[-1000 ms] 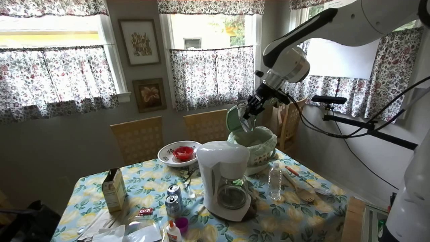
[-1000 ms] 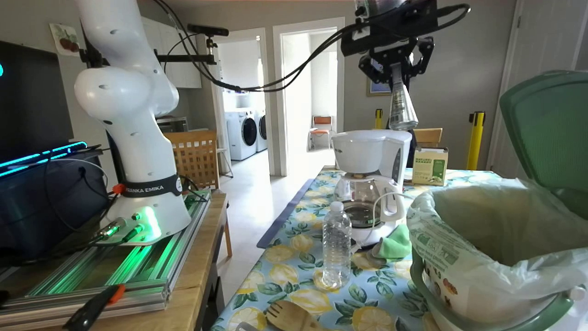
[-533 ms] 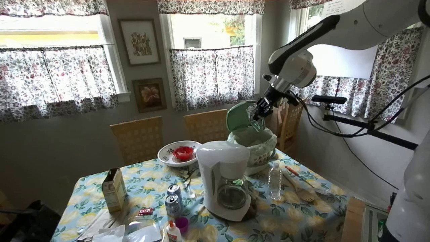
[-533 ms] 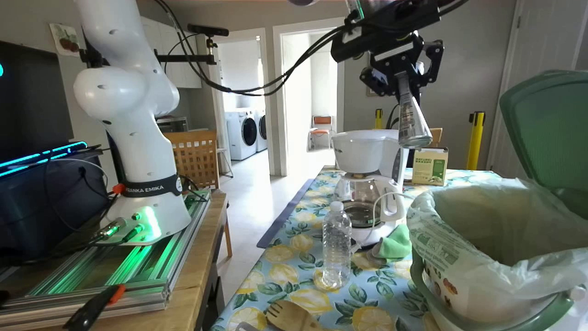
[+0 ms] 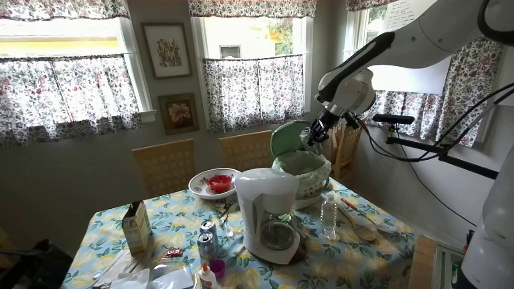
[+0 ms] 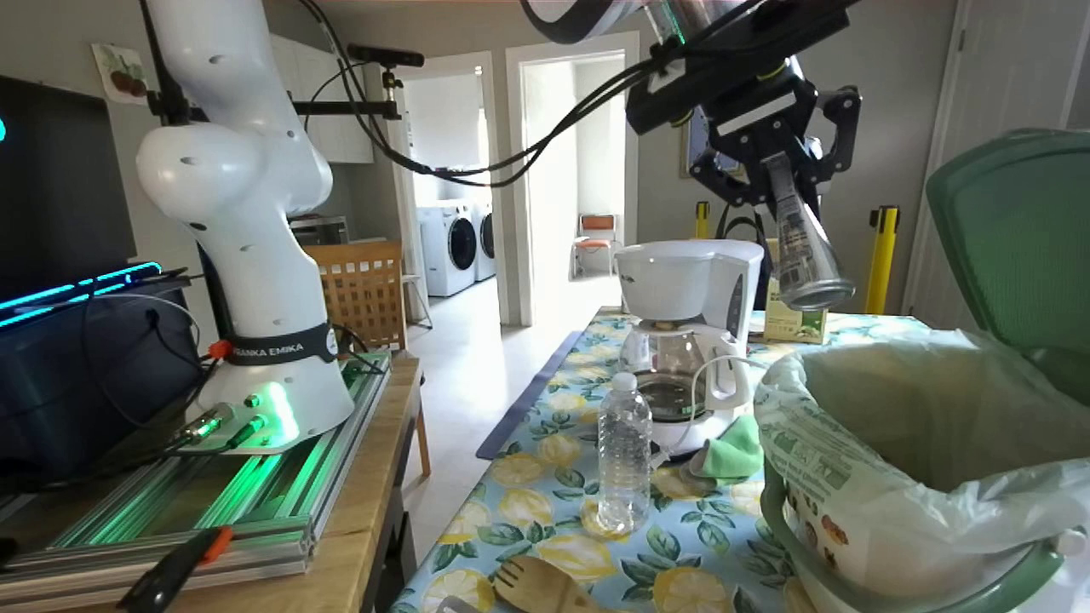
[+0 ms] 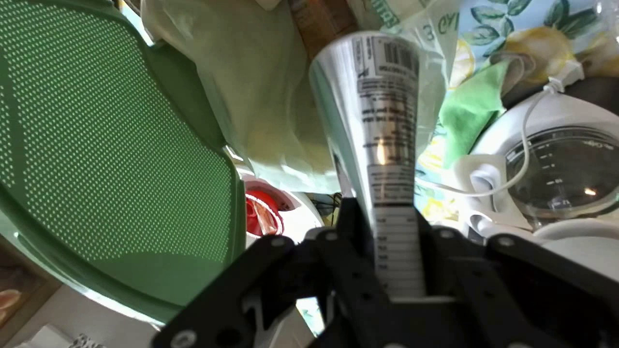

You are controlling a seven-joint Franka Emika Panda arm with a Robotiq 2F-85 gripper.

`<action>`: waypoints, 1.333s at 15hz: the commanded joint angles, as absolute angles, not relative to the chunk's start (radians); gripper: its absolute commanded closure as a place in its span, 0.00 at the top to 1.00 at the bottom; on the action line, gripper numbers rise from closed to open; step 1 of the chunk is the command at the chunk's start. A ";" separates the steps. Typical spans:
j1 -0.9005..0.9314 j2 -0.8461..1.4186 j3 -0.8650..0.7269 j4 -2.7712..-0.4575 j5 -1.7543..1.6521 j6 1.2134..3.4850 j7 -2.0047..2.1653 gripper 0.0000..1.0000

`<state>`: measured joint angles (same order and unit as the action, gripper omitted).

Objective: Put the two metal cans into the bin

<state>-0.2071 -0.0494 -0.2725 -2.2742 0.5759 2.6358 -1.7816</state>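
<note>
While I grip a silver drink can (image 6: 809, 255), squashed narrow inside my claw (image 7: 389, 224), its wide end slants down near the mouth of the lined bin (image 5: 310, 190); whether it is squarely over the opening I cannot tell. The domed green lid (image 7: 111, 145) stands raised. Two other drink cans (image 5: 207, 247) (image 5: 208, 226) stand upright, just beside each other, on the lemon-print tablecloth (image 5: 174, 214) near the white drip coffee maker (image 5: 267, 186).

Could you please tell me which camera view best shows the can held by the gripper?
The wrist view does: there the can appears largest, its print and barcode facing the camera, its body narrowing toward the gripper. Both exterior views show it smaller and tilted, the print too small to read.
</note>
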 commanded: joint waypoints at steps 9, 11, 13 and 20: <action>-0.205 0.122 -0.275 -2.146 0.536 2.730 -1.776 0.06; -0.202 0.150 -0.276 -2.118 0.527 2.736 -1.770 0.11; -0.198 0.182 -0.278 -2.088 0.513 2.739 -1.765 0.16; -0.179 0.191 -0.270 -2.063 0.504 2.741 -1.783 0.77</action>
<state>-0.1909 0.1889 -0.2725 -2.0771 0.5282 2.7224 -1.7816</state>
